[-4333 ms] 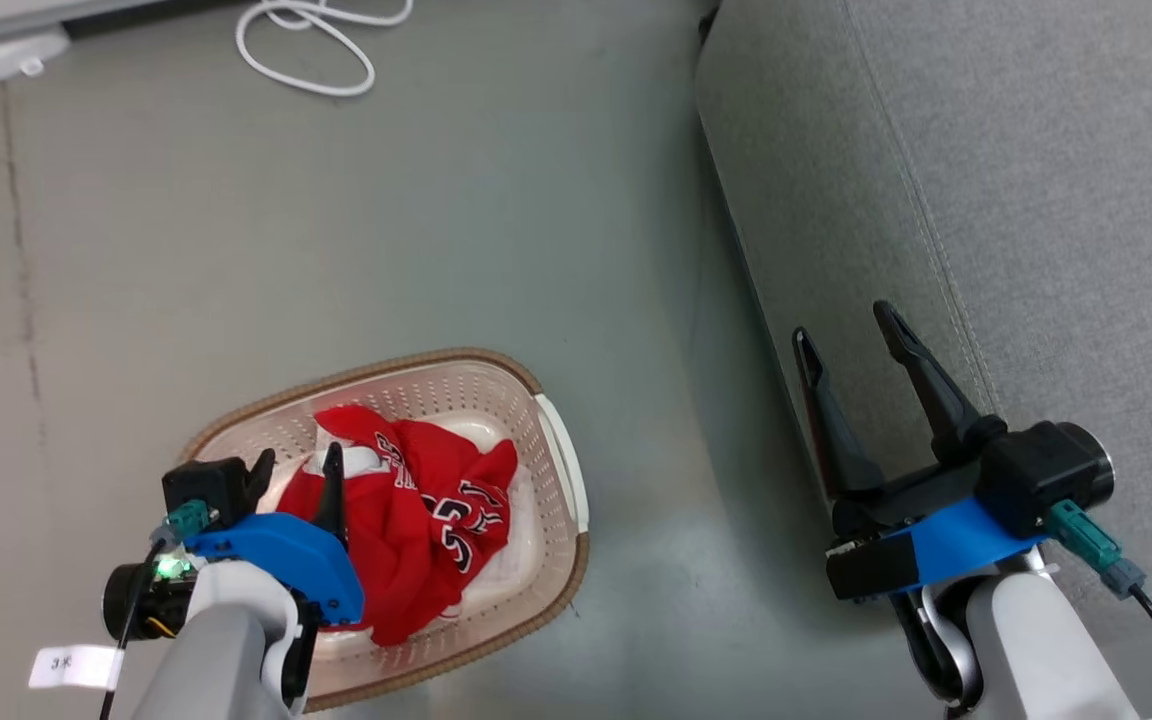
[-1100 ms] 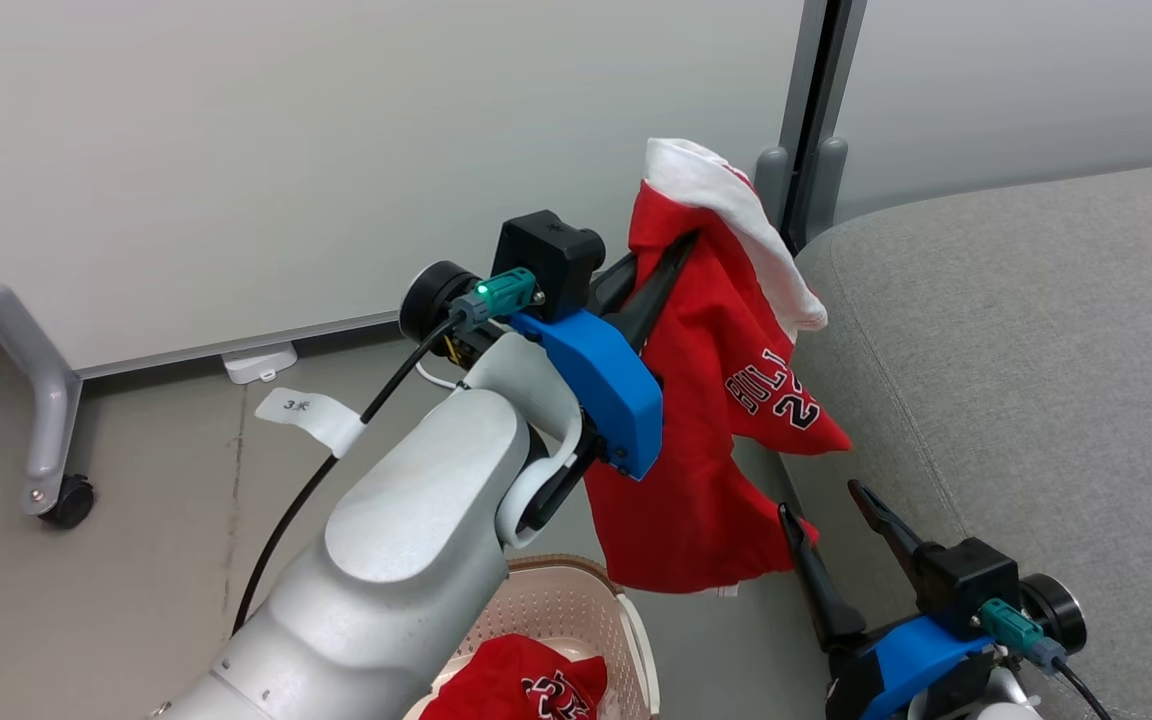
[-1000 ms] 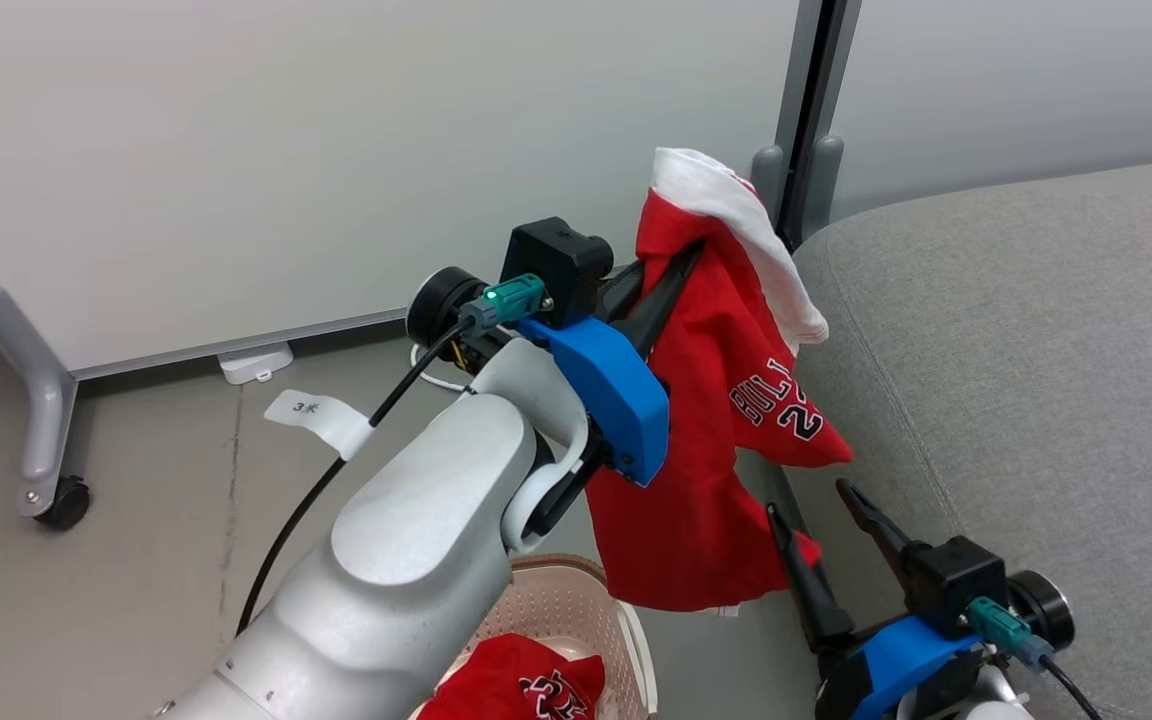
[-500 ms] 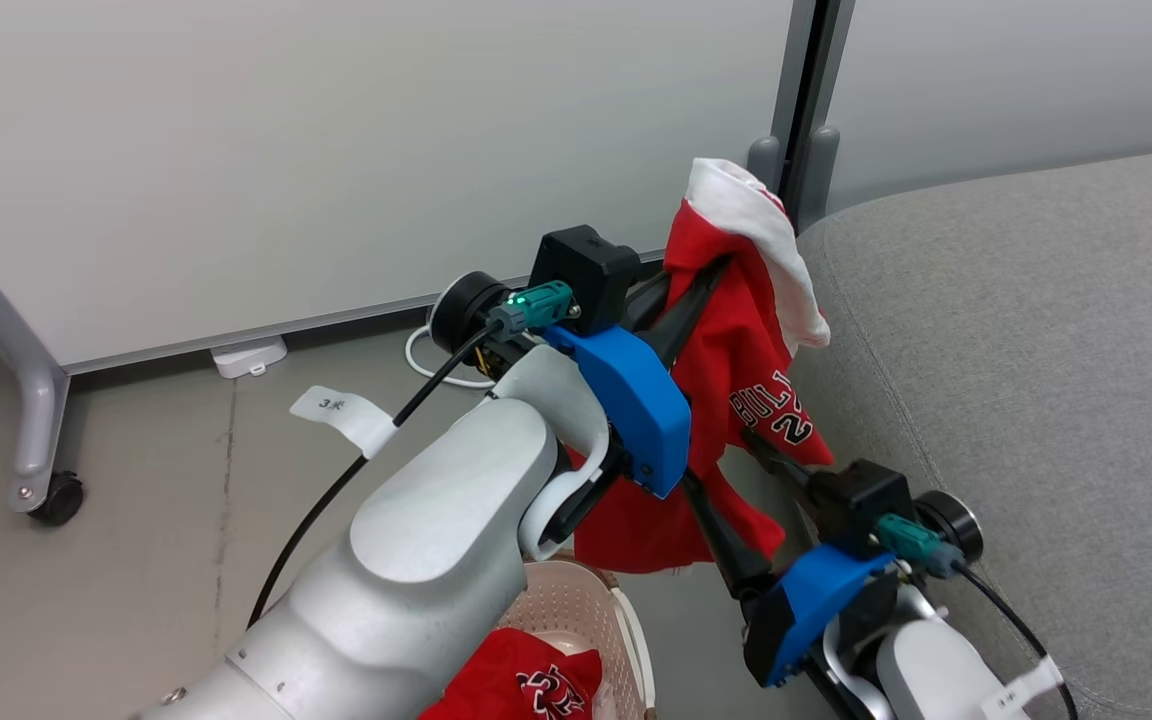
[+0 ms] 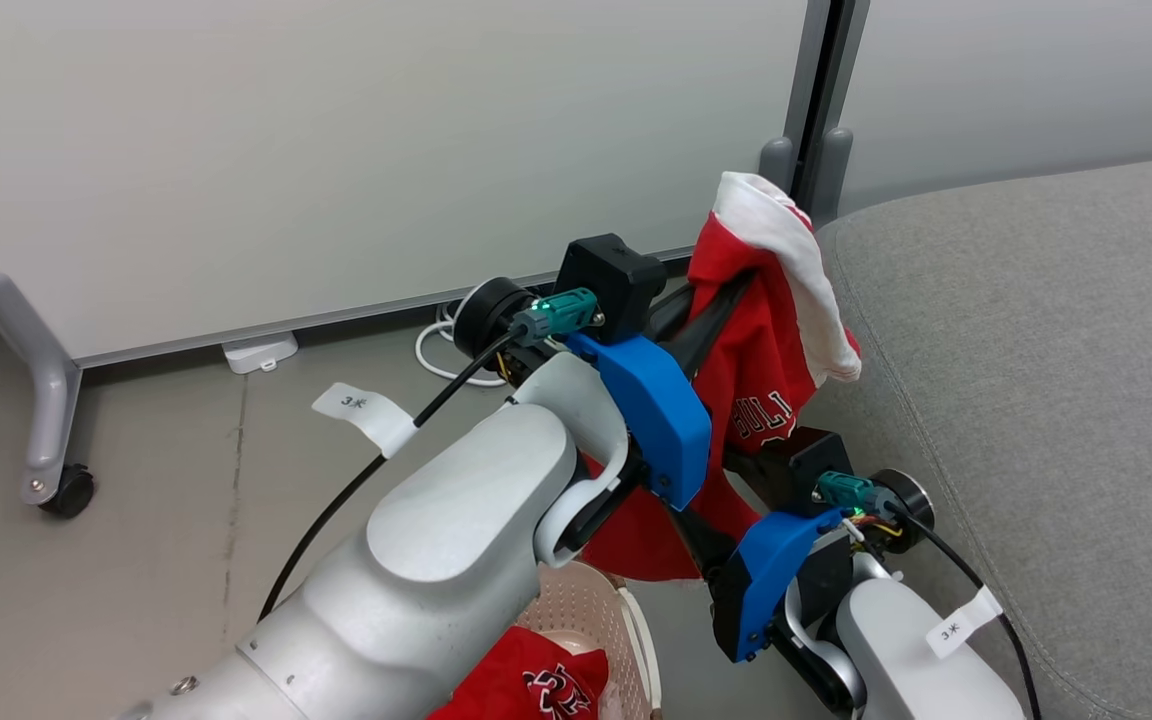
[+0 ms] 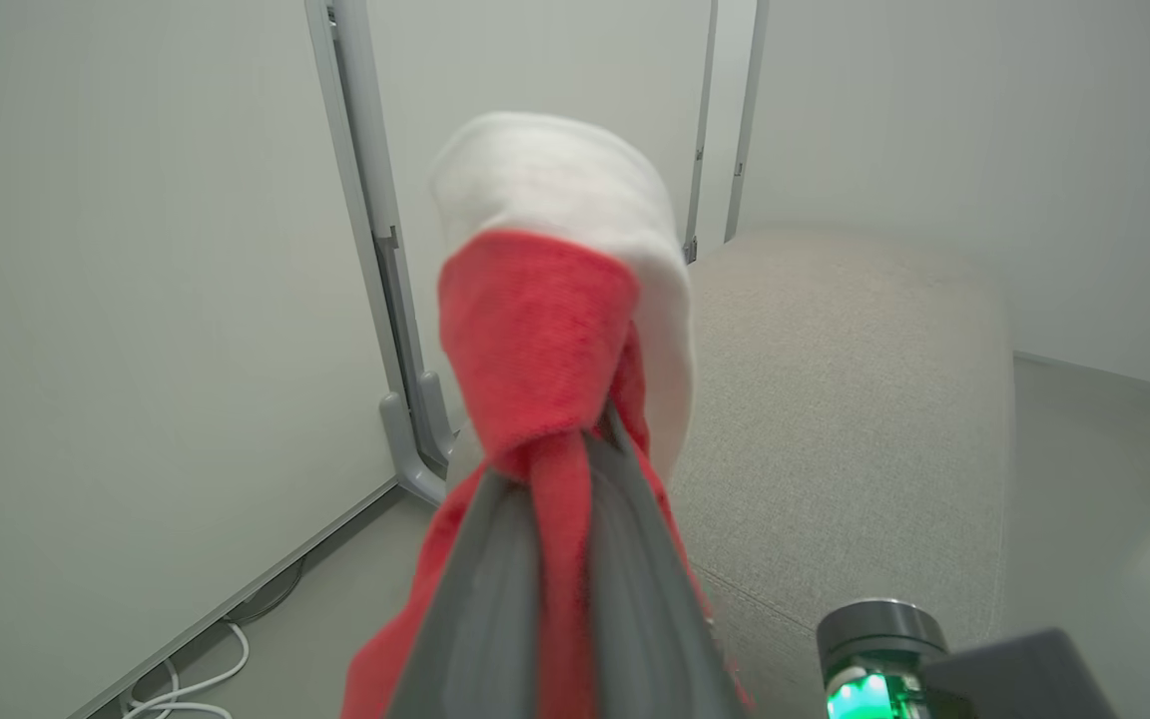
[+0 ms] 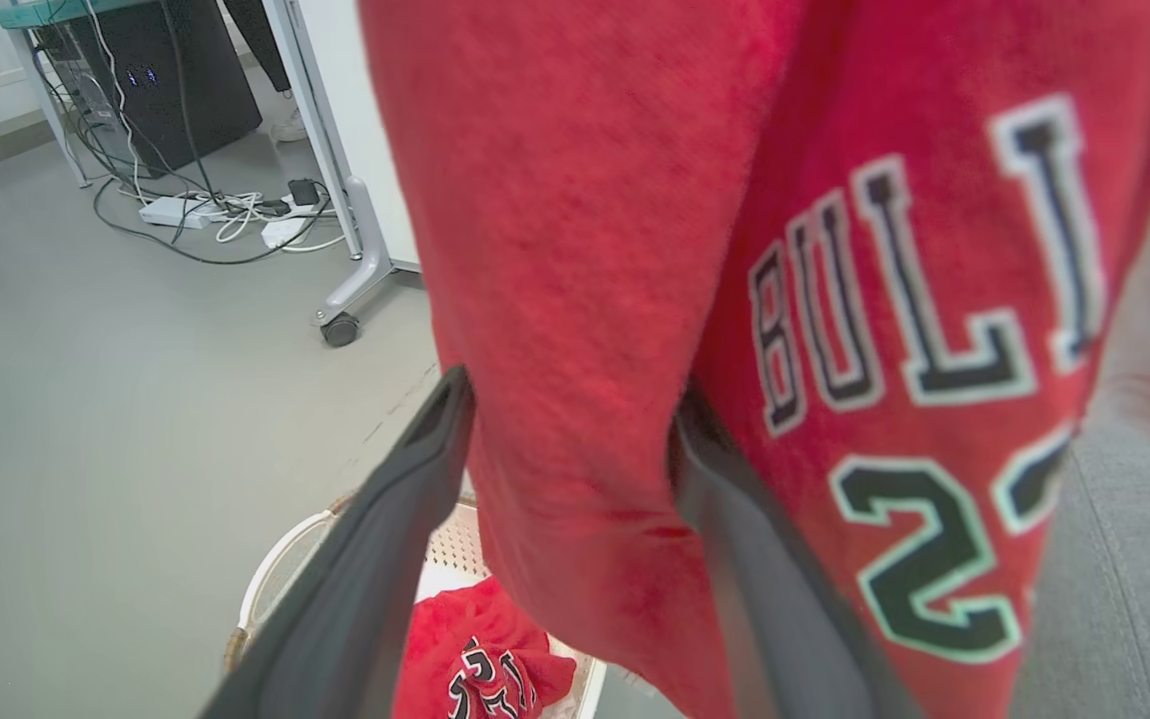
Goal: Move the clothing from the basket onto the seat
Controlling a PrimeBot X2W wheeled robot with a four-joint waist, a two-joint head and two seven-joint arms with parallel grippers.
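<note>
The right gripper [image 7: 570, 399] stands higher than a second ago, fingers parted around the red jersey [image 5: 751, 360] with black-and-white lettering. The left gripper [image 6: 557, 454] pinches its white-trimmed top.

Grey floor [image 5: 136, 560] bears the basket [image 5: 586, 610] (beside the seat [image 5: 1036, 350])

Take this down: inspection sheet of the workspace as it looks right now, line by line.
Surface: grey floor; the basket stands on it near the seat.
Job's things: one lifted garment hangs beside the seat's edge; a second garment lies in the basket.
Clutter: small white block by the white wheeled panel.
End effectors: left end effector shut on the lifted garment; right end effector open, fingers either side of its lower fold.
Cables: white coil on the floor; power strip cables farther off.
Surroundings: grey post behind the seat.
</note>
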